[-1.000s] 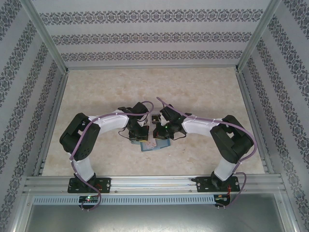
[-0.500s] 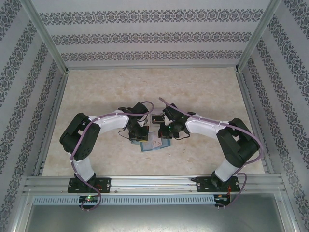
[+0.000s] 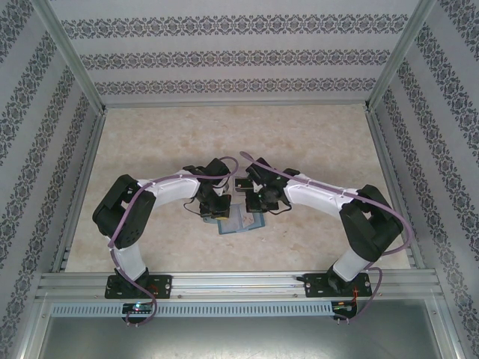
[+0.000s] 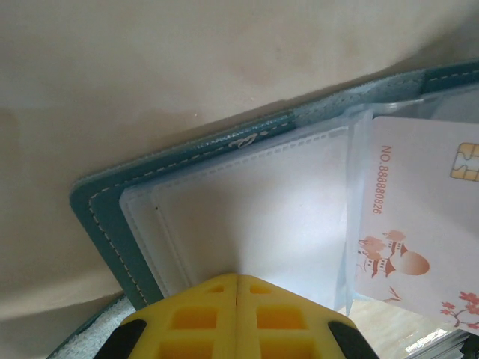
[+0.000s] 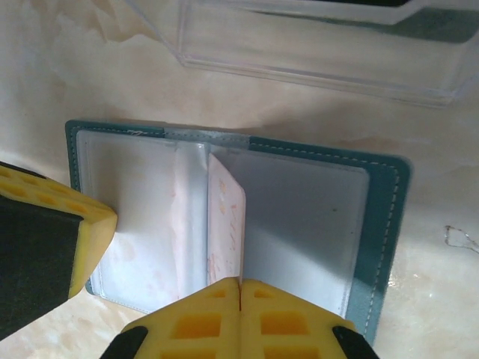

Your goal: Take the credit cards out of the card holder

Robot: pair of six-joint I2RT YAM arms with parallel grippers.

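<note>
Presently, left side first: left claw (image 4: 238, 280) has its yellow pads pressed flat together, nothing between them, tip down on the clear sleeve of the card holder's (image 4: 105, 217) left panel. It has not moved over the last second; reads as a pin to keep the holder open.

Centre: holder lies spread flat on the bench (image 3: 299, 142), between the two wrists. One credit card (image 5: 226, 217) stands on edge at the fold, white with reddish print, partly risen from its sleeve. No card lies loose on the bench.

Right side: right claw (image 5: 240, 284) also closed tight, pads meeting just at the card's near edge; whether the card is nipped between them, cannot tell. Over the last second this arm's elbow swung outward and its wrist edged up and to the right.

Judgement: extraction is only starting; a pull on that card likely comes next.
</note>
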